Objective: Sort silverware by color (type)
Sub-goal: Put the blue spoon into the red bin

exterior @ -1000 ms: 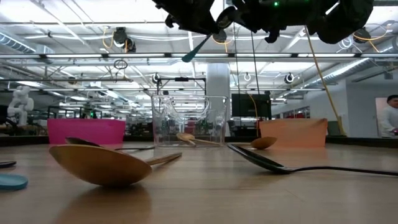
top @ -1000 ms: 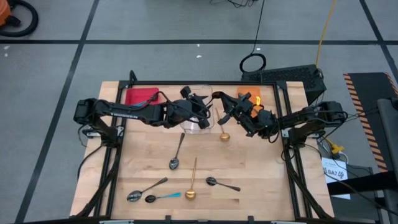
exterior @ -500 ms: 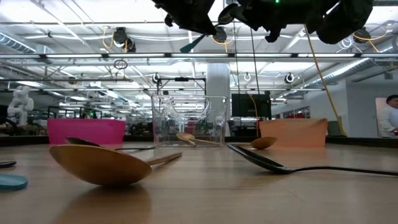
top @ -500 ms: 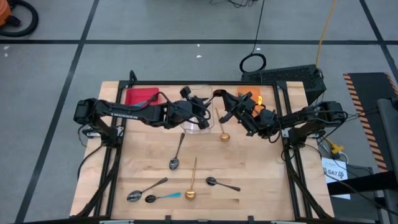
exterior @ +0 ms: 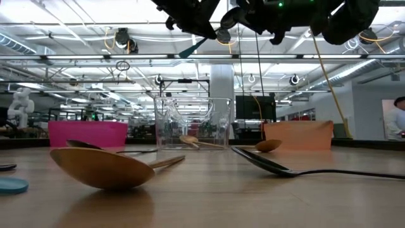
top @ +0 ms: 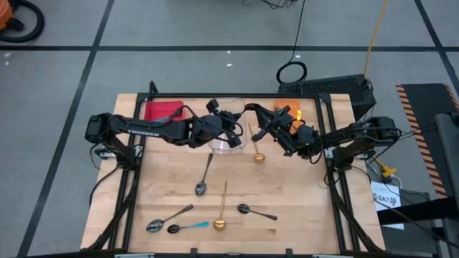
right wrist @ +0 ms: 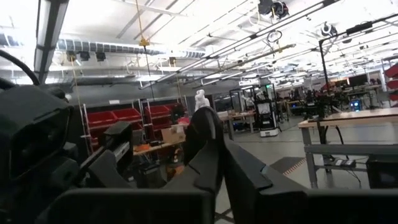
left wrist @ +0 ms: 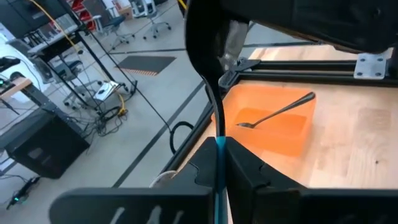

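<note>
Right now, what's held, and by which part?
The left gripper clamps a blue-handled spoon by its handle; whether the right gripper grips it too cannot be told.

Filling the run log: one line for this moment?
left gripper: shut on blue-handled spoon | right gripper: opening at its bowl | handover above clear bin

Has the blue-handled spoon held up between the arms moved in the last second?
Yes. In the low view the blue-handled spoon has tilted flatter than a second ago.
</note>
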`<move>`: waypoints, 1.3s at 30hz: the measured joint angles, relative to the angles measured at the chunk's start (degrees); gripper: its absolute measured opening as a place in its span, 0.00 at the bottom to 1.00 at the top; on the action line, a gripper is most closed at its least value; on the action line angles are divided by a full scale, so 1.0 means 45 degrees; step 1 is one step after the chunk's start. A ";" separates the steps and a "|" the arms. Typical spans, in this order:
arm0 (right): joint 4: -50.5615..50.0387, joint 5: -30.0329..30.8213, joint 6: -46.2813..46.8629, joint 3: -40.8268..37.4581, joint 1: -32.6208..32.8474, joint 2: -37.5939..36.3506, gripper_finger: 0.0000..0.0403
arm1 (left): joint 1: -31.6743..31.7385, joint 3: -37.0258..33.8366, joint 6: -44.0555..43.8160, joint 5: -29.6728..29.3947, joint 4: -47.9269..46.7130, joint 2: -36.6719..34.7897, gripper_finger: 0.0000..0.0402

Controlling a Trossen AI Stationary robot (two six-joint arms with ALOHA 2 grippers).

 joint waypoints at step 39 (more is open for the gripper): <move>-0.5355 0.1070 -0.0328 0.0197 -0.1526 0.0019 0.36 | 0.4998 0.2348 -0.0772 0.5287 -1.4911 -0.2324 0.02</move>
